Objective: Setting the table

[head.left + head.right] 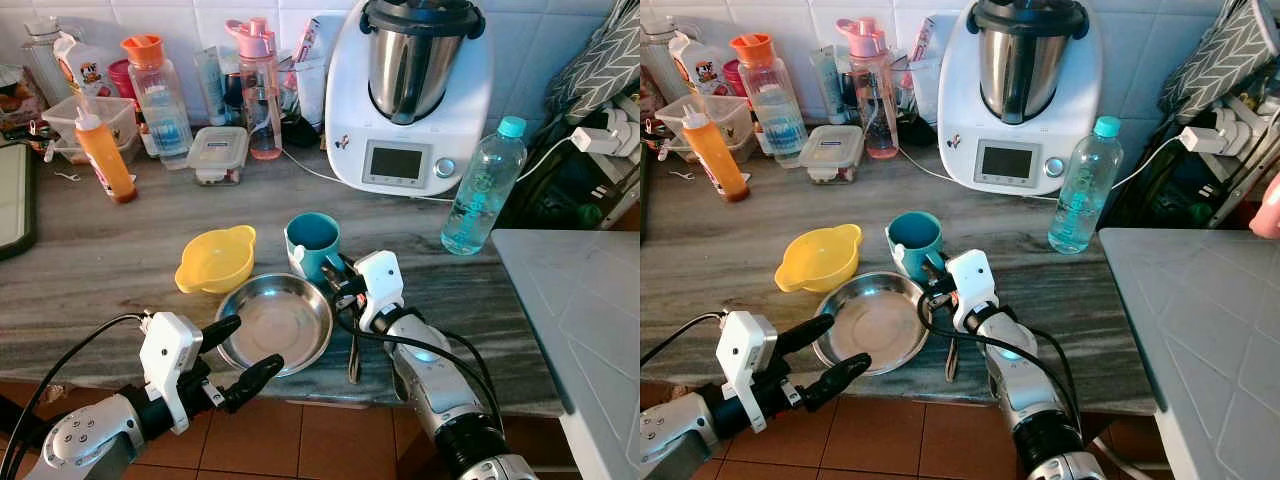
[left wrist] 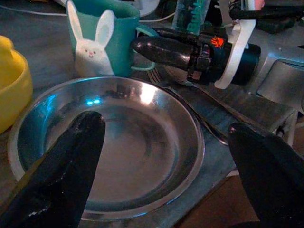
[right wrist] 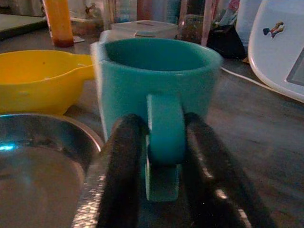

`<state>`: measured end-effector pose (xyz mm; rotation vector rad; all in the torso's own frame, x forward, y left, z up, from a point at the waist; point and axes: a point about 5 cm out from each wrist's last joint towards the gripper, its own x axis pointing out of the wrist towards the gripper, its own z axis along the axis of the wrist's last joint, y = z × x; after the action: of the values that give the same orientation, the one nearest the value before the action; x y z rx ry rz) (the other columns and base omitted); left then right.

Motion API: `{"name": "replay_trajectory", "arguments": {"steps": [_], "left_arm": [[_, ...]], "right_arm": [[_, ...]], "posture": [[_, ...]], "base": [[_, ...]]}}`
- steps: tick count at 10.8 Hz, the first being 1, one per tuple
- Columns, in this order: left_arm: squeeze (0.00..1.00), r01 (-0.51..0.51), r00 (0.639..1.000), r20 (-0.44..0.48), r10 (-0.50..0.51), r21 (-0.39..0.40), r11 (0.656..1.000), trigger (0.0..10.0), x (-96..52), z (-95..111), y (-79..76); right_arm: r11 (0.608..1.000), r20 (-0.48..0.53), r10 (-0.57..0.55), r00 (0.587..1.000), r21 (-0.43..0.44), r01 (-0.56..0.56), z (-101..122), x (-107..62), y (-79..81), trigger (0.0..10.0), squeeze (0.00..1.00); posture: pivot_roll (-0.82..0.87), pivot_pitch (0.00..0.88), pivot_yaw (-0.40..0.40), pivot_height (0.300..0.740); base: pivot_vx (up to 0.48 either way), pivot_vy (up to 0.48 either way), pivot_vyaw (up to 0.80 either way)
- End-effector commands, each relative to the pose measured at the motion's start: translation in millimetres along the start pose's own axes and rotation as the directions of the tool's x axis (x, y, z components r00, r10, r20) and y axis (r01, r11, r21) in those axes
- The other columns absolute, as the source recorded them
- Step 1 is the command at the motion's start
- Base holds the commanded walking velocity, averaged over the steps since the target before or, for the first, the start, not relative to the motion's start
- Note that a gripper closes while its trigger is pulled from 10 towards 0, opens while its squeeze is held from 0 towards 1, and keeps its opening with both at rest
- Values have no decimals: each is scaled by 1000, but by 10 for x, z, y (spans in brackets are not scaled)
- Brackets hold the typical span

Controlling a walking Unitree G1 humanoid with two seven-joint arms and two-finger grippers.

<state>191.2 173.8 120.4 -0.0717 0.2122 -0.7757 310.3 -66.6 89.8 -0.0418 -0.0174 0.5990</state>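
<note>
Right tool (image 3: 164, 156) clamped on teal mug (image 1: 314, 243) handle; left tool (image 1: 247, 358) spread wide beside steel bowl (image 1: 275, 321).

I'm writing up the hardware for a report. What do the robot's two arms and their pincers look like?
Both arms are silver metal with rounded joints. The left pincer and right pincer each have two long, glossy black fingers mounted on a white boxy housing. Black cables loop from each housing back along the forearm. The left wrist view shows a small orange mark on the right pincer's black base.
</note>
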Motion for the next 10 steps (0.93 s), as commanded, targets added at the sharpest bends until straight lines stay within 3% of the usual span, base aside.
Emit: {"name": "replay_trajectory", "arguments": {"steps": [1, 10], "left_arm": [[0, 4, 1000, -3, -4, 12, 1000, 10000, -11, 20, 26], [0, 5, 1000, -12, -5, 8, 1000, 10000, -7, -6, 15]], "right_arm": [[1000, 17, 9, 1000, -7, -9, 33, 7, 13, 10000, 1000], [998, 102, -21, 995, -55, 27, 229, -74, -59, 10000, 1000]], "posture": [[167, 0, 11, 740], [159, 0, 9, 740]], "base": [[0, 0, 0], [0, 0, 0]]}}
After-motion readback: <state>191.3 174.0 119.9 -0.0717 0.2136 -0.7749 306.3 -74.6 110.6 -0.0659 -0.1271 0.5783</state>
